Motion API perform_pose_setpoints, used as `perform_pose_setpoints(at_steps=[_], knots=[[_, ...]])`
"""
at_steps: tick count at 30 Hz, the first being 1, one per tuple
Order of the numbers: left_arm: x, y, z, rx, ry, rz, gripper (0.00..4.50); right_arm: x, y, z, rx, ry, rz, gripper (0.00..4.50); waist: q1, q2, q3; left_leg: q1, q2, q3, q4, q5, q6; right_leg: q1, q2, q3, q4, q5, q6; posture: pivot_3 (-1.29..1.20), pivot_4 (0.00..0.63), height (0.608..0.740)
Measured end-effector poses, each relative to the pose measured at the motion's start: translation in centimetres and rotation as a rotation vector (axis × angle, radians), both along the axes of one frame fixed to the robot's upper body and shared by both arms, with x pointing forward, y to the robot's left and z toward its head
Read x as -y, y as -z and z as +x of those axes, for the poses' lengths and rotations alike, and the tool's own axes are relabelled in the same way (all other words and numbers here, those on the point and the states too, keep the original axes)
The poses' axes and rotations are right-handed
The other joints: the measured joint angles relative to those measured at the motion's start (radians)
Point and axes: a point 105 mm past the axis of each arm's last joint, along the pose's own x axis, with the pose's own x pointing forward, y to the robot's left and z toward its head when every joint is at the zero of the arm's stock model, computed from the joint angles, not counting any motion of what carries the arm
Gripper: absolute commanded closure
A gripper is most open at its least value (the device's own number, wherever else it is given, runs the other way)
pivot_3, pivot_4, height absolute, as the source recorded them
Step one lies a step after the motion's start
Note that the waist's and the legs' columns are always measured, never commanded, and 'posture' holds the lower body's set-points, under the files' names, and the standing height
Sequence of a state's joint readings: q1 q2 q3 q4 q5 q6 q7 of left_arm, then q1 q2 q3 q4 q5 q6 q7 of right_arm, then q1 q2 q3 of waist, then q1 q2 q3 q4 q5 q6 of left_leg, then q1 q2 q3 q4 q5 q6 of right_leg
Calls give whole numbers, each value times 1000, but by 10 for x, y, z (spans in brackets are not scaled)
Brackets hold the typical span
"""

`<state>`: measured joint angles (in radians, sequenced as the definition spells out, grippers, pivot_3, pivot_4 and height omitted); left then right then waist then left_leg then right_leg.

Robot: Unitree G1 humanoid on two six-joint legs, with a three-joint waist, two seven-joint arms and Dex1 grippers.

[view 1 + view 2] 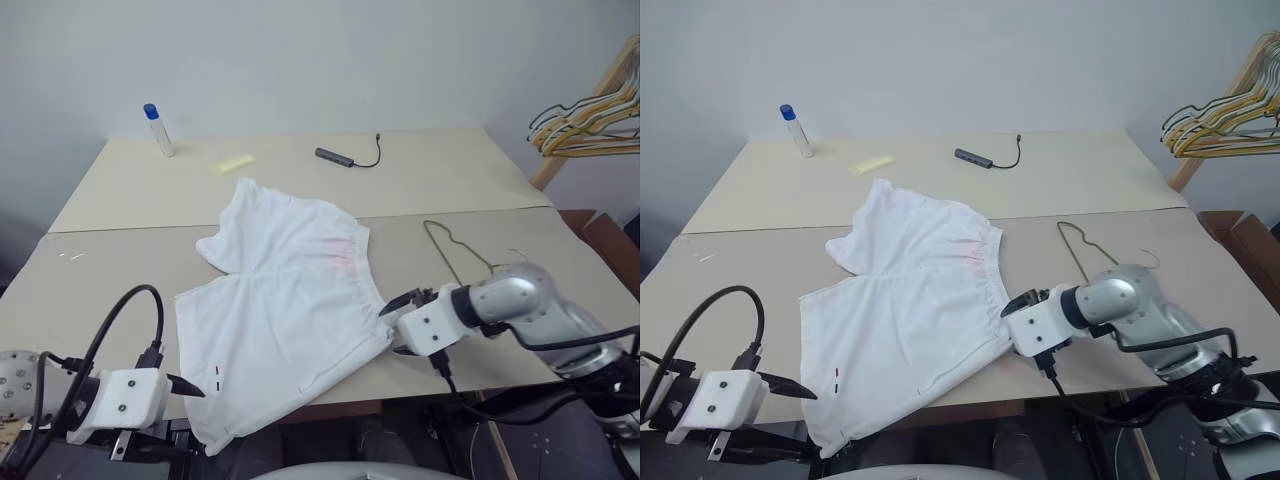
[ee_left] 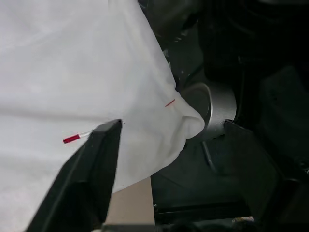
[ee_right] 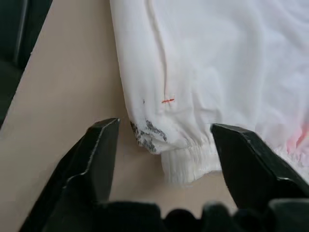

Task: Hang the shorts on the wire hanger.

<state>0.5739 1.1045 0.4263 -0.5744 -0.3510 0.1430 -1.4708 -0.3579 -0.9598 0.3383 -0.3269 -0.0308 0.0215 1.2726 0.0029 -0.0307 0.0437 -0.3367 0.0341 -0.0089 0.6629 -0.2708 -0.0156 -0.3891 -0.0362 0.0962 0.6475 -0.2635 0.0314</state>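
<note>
I see the white thin-cloth shorts (image 1: pixel 285 310) lying flat mid-frame, slanting from upper right to lower left, with my right claw (image 1: pixel 403 300) wide apart, holding nothing, beside the waistband, and the thin grey wire hanger (image 1: pixel 455 250) just up-right of it.

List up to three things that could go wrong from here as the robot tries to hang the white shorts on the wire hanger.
1. The thin white fabric shorts overhang the front edge of the beige table; a tug might slide them off.
2. The thin olive-grey wire hanger lies flat on the table, partly behind the right gripper, so the arm could knock it.
3. Both the right gripper and the left gripper stand open at the shorts' edges; closing may pinch only one layer.
</note>
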Motion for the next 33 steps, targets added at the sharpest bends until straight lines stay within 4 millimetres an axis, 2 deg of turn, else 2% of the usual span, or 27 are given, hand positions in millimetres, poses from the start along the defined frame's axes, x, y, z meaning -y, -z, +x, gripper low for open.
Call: perform_pose_setpoints(at_steps=[4,8,11,15,20,23,30,31,33], knots=[[7,-21,15,59,-30,-115,17,22,-9,19,6,204,41,42,-1,0,0,0,0,0,0,0,0,0,0,0,0,0,0,59,0,740],[21,-50,44,196,-117,-302,17,59,-13,58,-9,602,138,42,-5,0,0,0,0,0,0,0,0,0,0,0,0,2,3,51,0,740],[35,-65,63,260,-167,-434,17,88,-9,83,-46,914,206,42,-11,0,0,-1,-1,0,-1,0,0,0,0,1,0,4,5,42,0,740],[47,-74,72,265,-176,-512,17,114,3,95,-126,1181,265,42,-21,0,0,-2,-1,0,-1,-1,1,-1,0,1,0,6,0,30,0,740],[61,-97,79,296,-137,-623,17,122,16,102,-231,1318,330,42,-29,1,0,-1,-1,0,-1,0,1,0,1,2,0,4,5,25,0,740],[66,-109,78,288,-118,-723,17,121,27,101,-272,1339,326,42,-33,1,0,-2,-1,0,-1,-1,1,-1,1,2,0,4,5,26,0,740],[68,-105,73,237,-117,-738,17,121,49,97,-345,1376,290,42,-50,1,1,-1,-1,0,-1,-1,1,0,2,2,0,4,6,32,0,740],[68,-103,72,231,-120,-731,1,122,55,96,-357,1389,275,208,-50,1,1,0,-1,0,-1,-1,1,0,2,2,0,4,6,32,0,740],[68,-99,73,229,-121,-712,0,120,54,98,-358,1383,266,578,-52,1,0,0,0,0,-1,-1,1,0,2,3,0,4,6,33,0,740]])
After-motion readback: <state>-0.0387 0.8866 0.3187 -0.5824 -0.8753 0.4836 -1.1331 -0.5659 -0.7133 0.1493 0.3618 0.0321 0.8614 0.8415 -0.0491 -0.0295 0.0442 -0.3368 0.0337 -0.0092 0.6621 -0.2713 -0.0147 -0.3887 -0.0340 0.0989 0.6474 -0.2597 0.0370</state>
